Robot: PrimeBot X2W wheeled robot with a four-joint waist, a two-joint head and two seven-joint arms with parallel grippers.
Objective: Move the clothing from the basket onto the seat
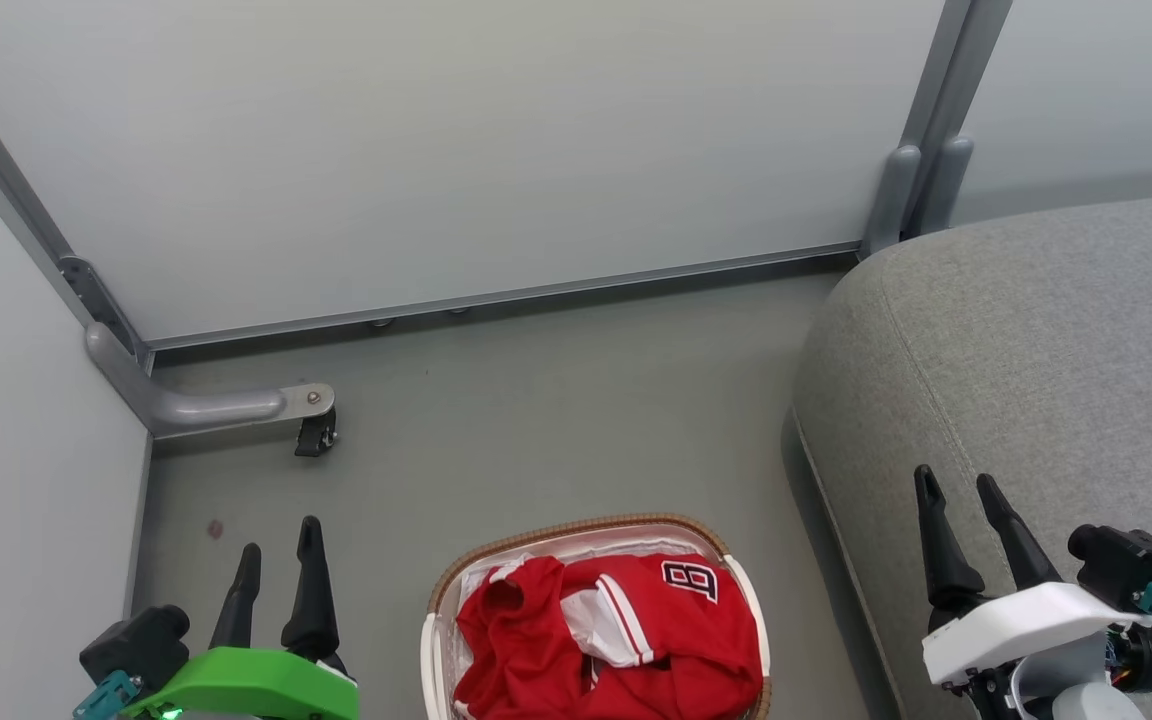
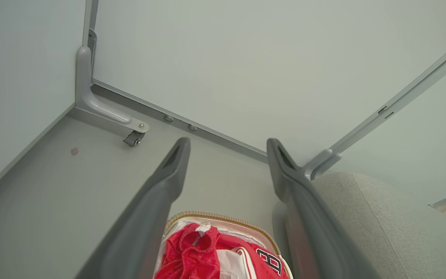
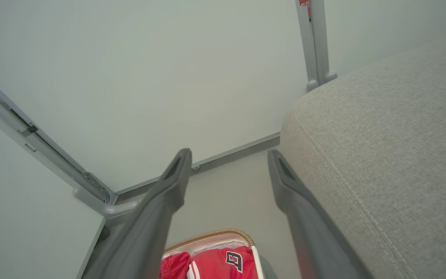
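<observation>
Two claws are held released, with nothing between their fingers. The left claw (image 1: 281,535) is seen at the lower left of the head view, above the floor (image 1: 556,400). The right claw (image 1: 955,476) is seen at the lower right, in front of the seat (image 1: 1036,350). The clothing (image 1: 636,640) is heaped in the basket (image 1: 576,528), which is set on the floor between the two claws. The basket is placed near the seat and is parted from it by a strip of floor. The red cloth is crumpled, white striped trim is shown across its middle, and a black white-edged mark (image 1: 689,578) is turned up on the side nearer the seat. A white liner (image 1: 616,547) is seen just inside the far rim. Neither the clothing nor the basket is touched by either claw. The seat is covered in grey woven fabric, and a stitched seam is run along its rounded edge. Behind the basket a pale wall (image 1: 486,150) is bounded at the floor by a grey metal rail. A curved metal foot (image 1: 226,405) with a small caster is set in the left corner.
</observation>
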